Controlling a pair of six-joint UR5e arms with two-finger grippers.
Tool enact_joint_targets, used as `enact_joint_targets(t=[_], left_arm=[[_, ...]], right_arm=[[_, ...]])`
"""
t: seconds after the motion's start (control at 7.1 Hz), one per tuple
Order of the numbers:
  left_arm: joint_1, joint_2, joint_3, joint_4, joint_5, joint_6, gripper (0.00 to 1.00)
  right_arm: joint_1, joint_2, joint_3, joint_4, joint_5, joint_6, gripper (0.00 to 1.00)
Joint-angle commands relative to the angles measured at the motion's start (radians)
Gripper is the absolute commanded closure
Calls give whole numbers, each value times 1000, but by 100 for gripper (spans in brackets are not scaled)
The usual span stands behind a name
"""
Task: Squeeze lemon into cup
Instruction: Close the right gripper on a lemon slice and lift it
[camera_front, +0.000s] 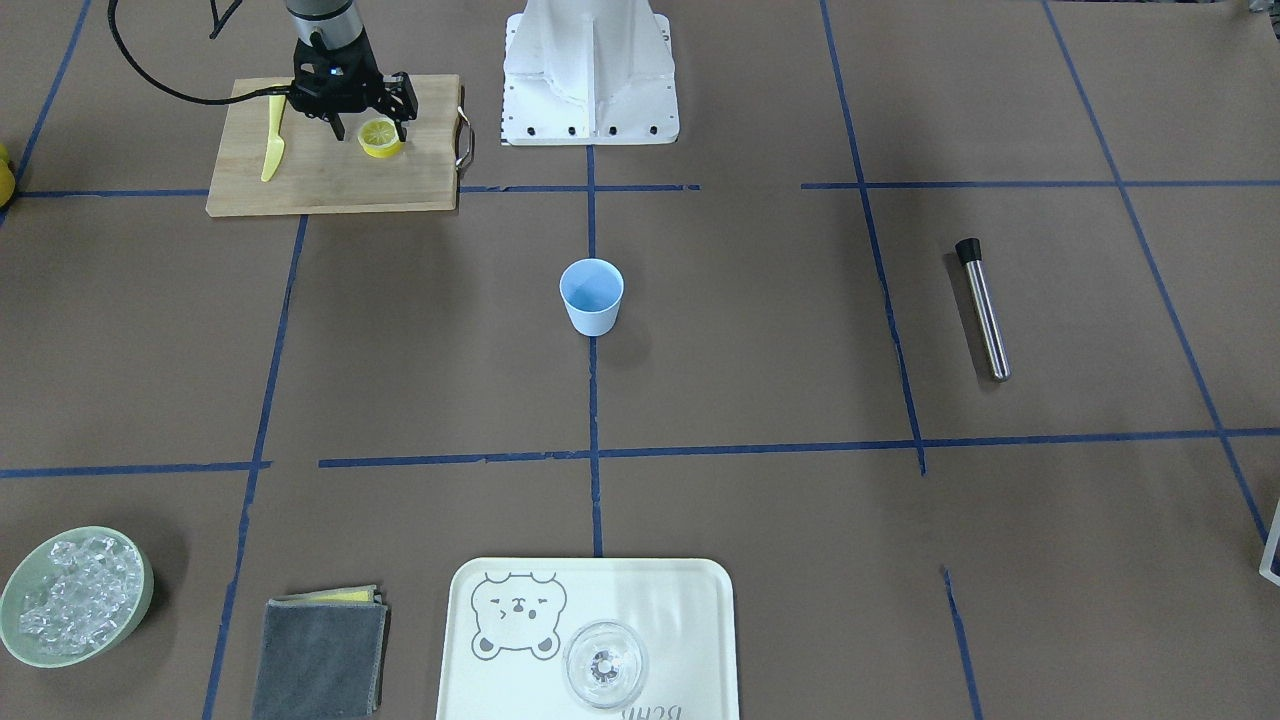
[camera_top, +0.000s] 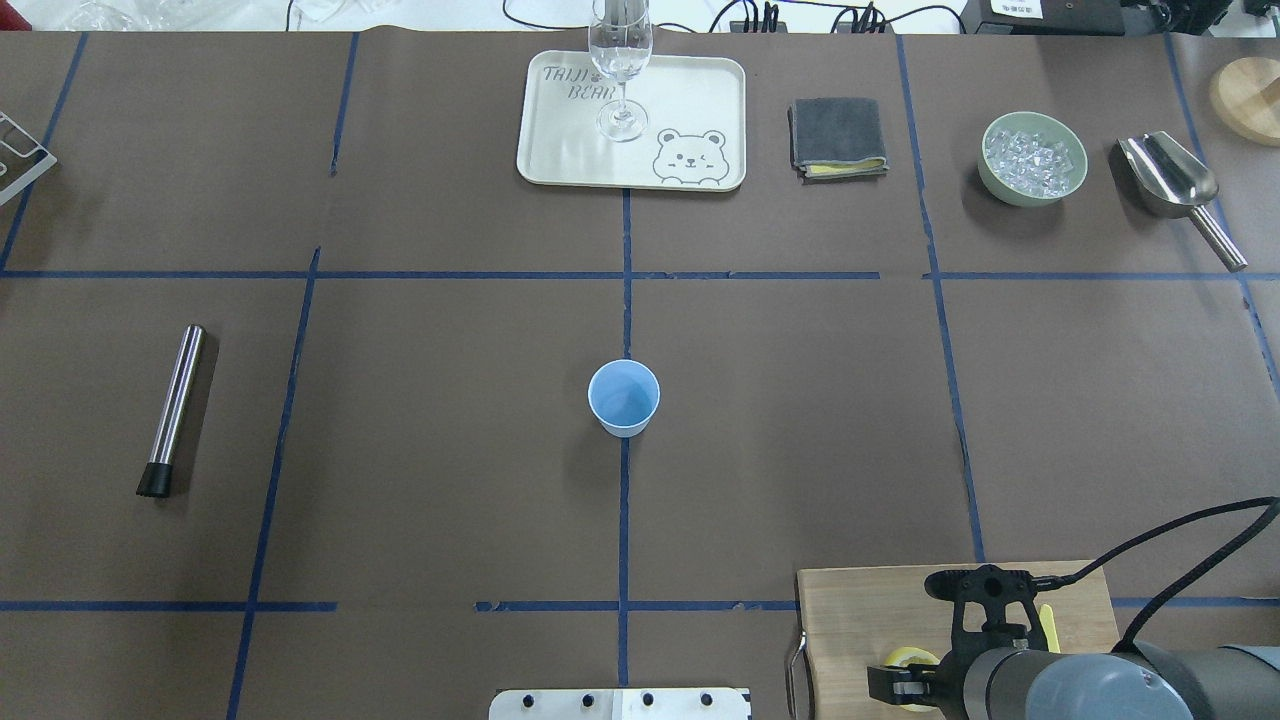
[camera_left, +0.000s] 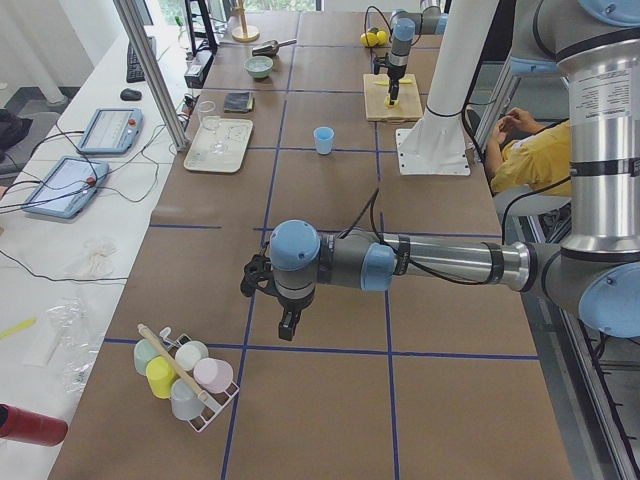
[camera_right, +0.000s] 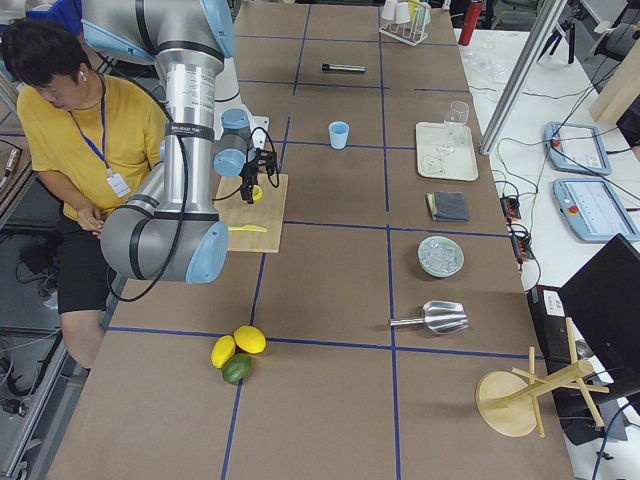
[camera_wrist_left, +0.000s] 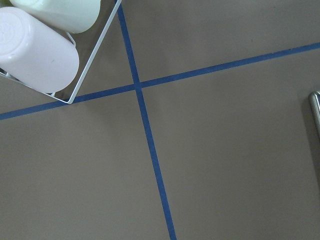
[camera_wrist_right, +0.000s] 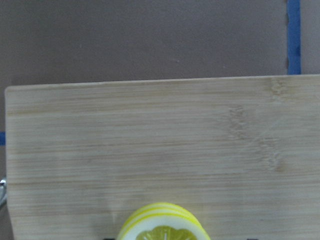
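Observation:
A stack of yellow lemon slices (camera_front: 380, 137) lies on the wooden cutting board (camera_front: 330, 180) at the robot's right. It also shows in the right wrist view (camera_wrist_right: 162, 227) and the overhead view (camera_top: 908, 660). My right gripper (camera_front: 371, 130) is open, lowered over the stack with a finger on each side. The light-blue cup (camera_front: 591, 296) stands upright at the table's middle (camera_top: 624, 398), far from both grippers. My left gripper (camera_left: 290, 322) hangs over bare table near a rack of cups. I cannot tell whether it is open or shut.
A yellow knife (camera_front: 272, 140) lies on the board beside the gripper. A metal muddler (camera_front: 983, 308) lies on the robot's left. Far side: tray (camera_front: 660, 600) with a clear glass (camera_front: 605, 665), grey cloth (camera_front: 320, 655), ice bowl (camera_front: 140, 575), metal scoop (camera_top: 1170, 180).

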Motion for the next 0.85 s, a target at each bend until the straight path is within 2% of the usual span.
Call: enact_joint_targets(t=[0.0,0.14,0.28,0.42,0.7], left_arm=[[0,1,4,0,0,1,0],[0,1,5,0,0,1,0],[-2,1,5,0,0,1,0],[-2,1,4,0,0,1,0],[0,19,-7,0,0,1,0]], right_arm=[[-3,3,-3,2,0,3,11],[-1,2,-3,2,0,3,13],[-3,3,-1,2,0,3,21],[-1,3,0,2,0,4,33],[0,3,14,3,9,6,52]])
